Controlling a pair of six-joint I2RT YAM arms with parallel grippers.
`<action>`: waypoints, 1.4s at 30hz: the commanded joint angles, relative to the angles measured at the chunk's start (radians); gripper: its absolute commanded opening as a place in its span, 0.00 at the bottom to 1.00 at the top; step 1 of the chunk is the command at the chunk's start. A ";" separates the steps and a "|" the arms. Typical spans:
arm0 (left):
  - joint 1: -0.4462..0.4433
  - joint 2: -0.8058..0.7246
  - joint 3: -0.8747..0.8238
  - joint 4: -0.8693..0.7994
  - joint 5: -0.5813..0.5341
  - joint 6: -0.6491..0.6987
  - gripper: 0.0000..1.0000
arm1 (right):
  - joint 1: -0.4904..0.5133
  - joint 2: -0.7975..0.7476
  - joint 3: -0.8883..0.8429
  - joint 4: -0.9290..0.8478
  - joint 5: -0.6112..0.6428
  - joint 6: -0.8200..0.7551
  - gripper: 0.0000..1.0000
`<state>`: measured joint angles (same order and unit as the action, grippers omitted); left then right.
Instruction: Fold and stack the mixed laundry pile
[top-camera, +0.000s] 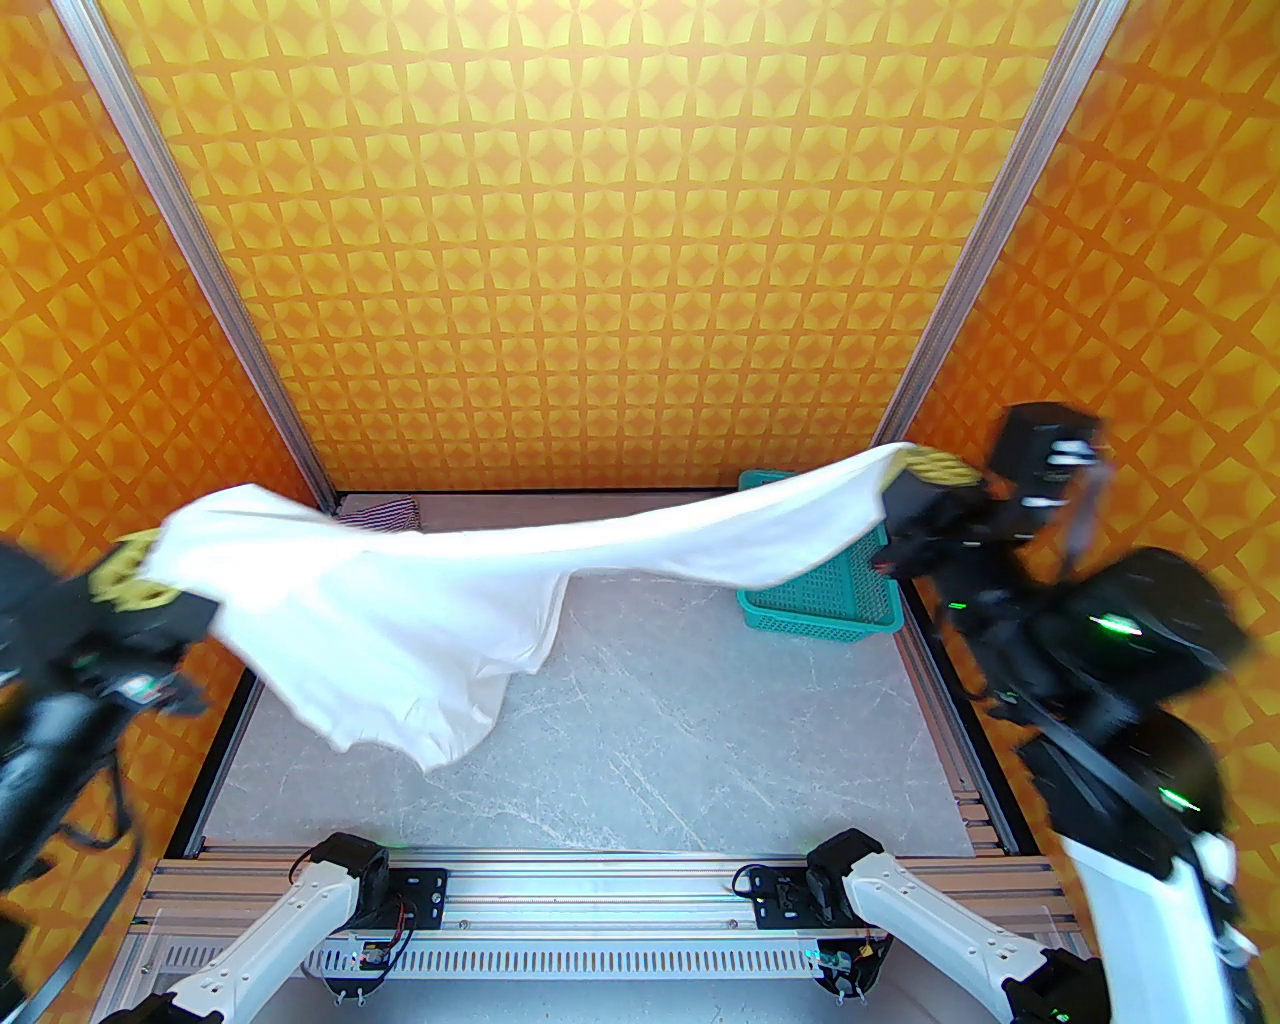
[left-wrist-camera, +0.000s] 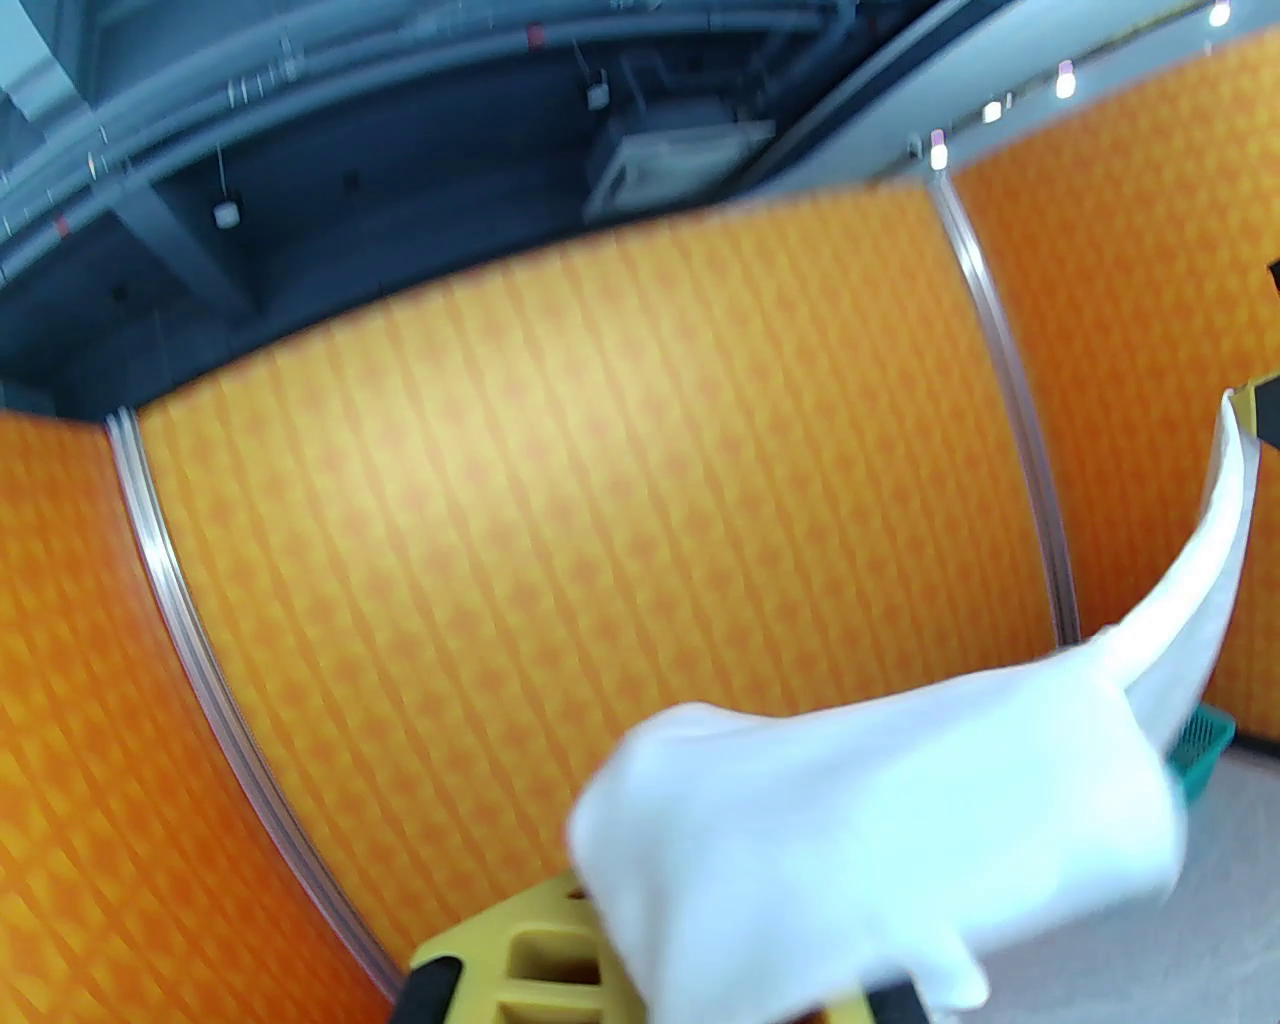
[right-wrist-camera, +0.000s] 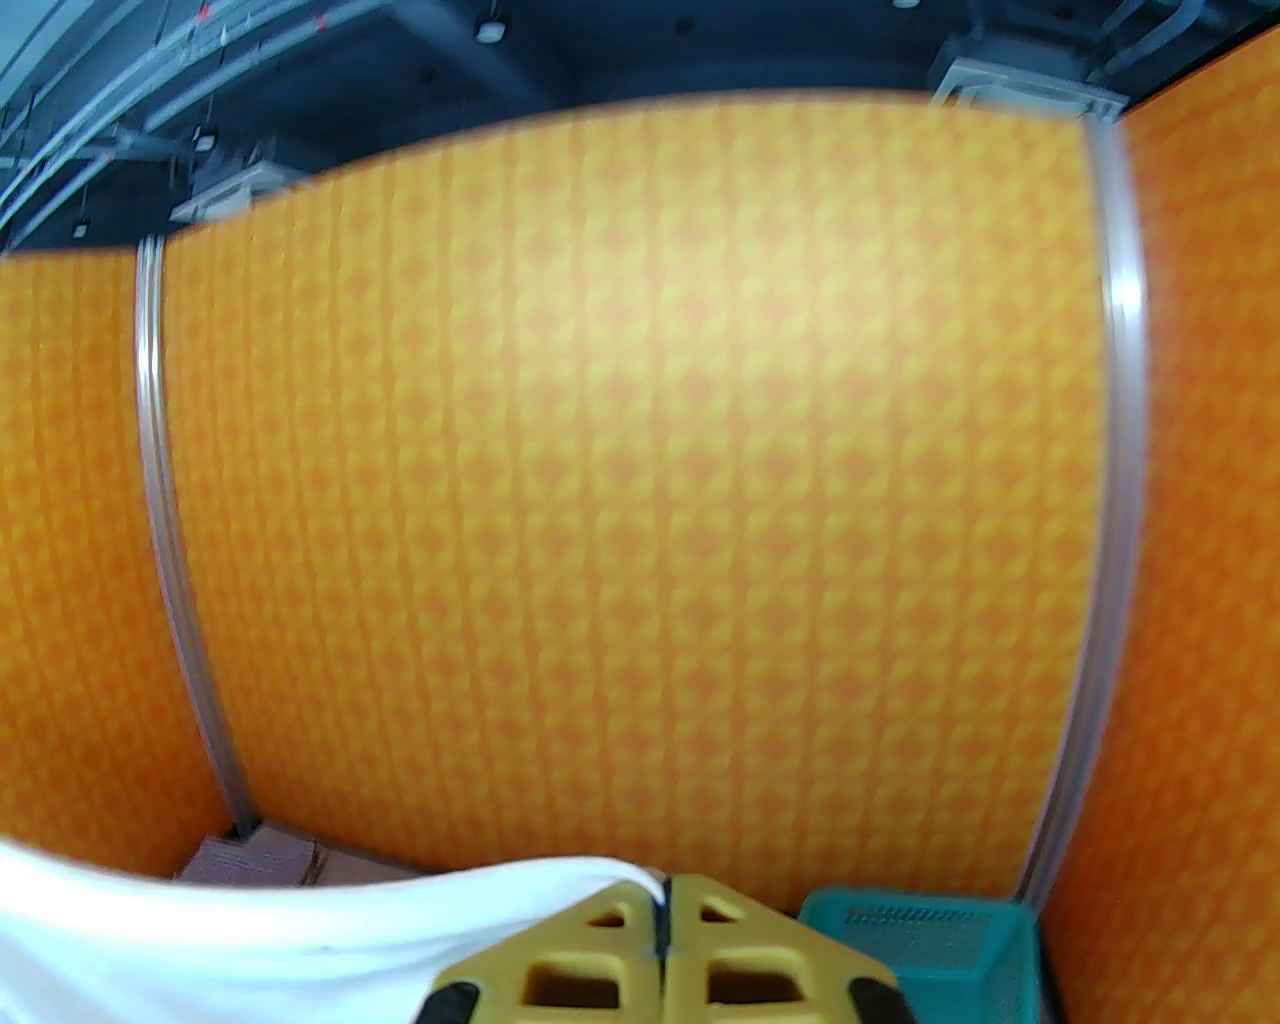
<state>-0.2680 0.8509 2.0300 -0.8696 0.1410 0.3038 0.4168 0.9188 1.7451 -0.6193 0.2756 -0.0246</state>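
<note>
- Laundry from the top camera: I see the white cloth stretched in the air across the middle of the frame. It sags towards the lower left above the grey table.
- The left gripper, at the left edge, is clamped on one end of the cloth. The right gripper, at the right, pinches the other end.
- The striped garment lies at the back of the table, left of centre, partly hidden behind the cloth. A teal basket sits on the right, under the cloth's right end.
- Left wrist camera, blurred: the white cloth is bunched over a yellow finger at the bottom. It covers the jaws, then runs up to the right edge. A corner of the basket shows beneath it.
- Right wrist camera, blurred: the right gripper is at bottom centre, its yellow fingers pressed together on the cloth's edge. The cloth trails off to the lower left, and the basket is at lower right.
</note>
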 joint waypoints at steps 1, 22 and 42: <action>0.006 0.149 0.100 -0.059 -0.039 -0.053 0.00 | 0.001 0.062 0.086 -0.128 0.089 -0.011 0.00; 0.225 1.348 0.170 0.212 -0.048 -0.215 0.44 | -0.161 1.248 0.302 0.079 -0.191 0.049 0.52; 0.132 1.028 -0.696 0.418 0.056 -0.475 0.48 | 0.022 1.007 -0.437 0.153 -0.234 0.326 0.59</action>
<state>-0.1455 1.7981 1.3693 -0.5190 0.1555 -0.1253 0.4690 1.8801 1.3182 -0.4931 0.0128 0.2443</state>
